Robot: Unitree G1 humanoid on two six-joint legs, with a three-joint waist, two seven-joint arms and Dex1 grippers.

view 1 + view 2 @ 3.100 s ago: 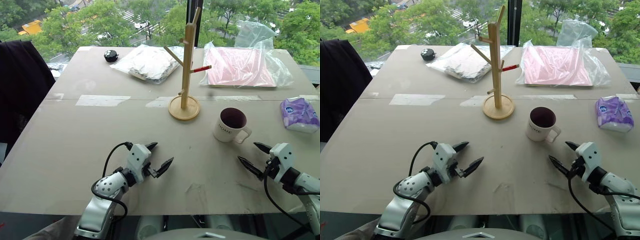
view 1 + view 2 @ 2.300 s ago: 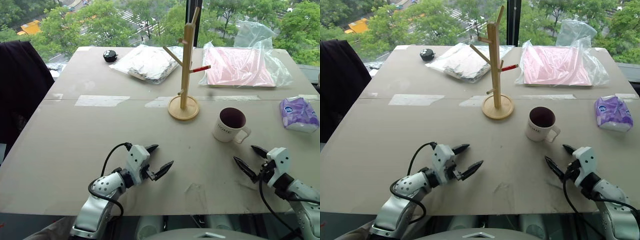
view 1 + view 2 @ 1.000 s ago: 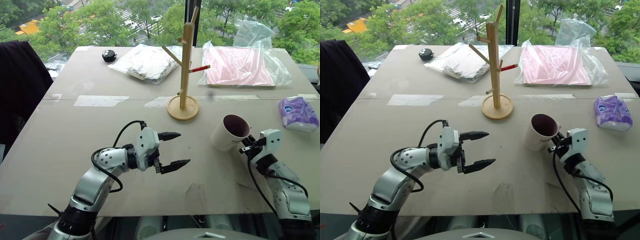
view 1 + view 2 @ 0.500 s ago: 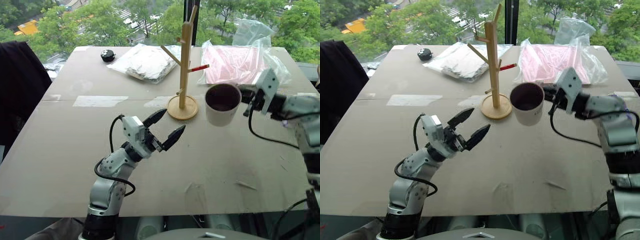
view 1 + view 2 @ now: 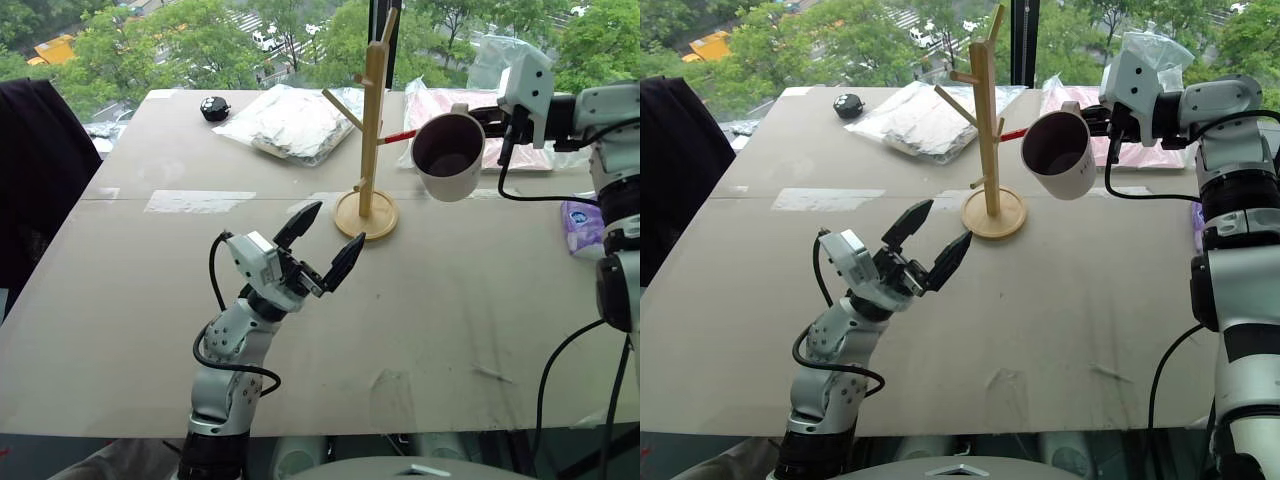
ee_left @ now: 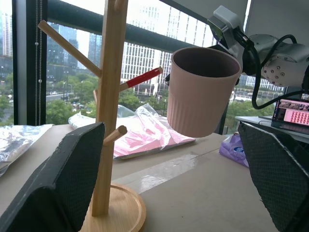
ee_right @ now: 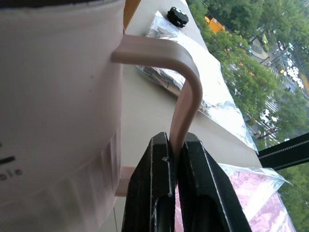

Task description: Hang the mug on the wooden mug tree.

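Mug (image 5: 448, 157) held clear of the table (image 5: 470, 310), up beside the wooden mug tree (image 5: 371, 130) on its right side, about level with the red-tipped peg (image 5: 404, 136) and just off that peg's tip, mouth tipped toward the camera. Gripped by the right gripper (image 7: 177, 153), both black fingers pinched tight on the outer bar of the handle (image 7: 181, 87), as seen in the right wrist view; the loop itself left open between bar and mug wall. Left gripper (image 5: 322, 245) raised well above the table in front of the tree's round base (image 5: 366, 215), fingers spread wide, holding nothing. Best done by first lining the open loop up with the peg tip, not the mug wall, since the pinch sits on the very bar that must pass over the peg. Advisable to approach along the peg's own upward slant, then lower so the handle settles toward the pole. Worth keeping the mug body off the pole and the lower stub peg (image 6: 115, 135); a knock there would likely rock the light stand. Wiser to release only once the handle bears on the peg. Left gripper well placed to steady the base if needed.
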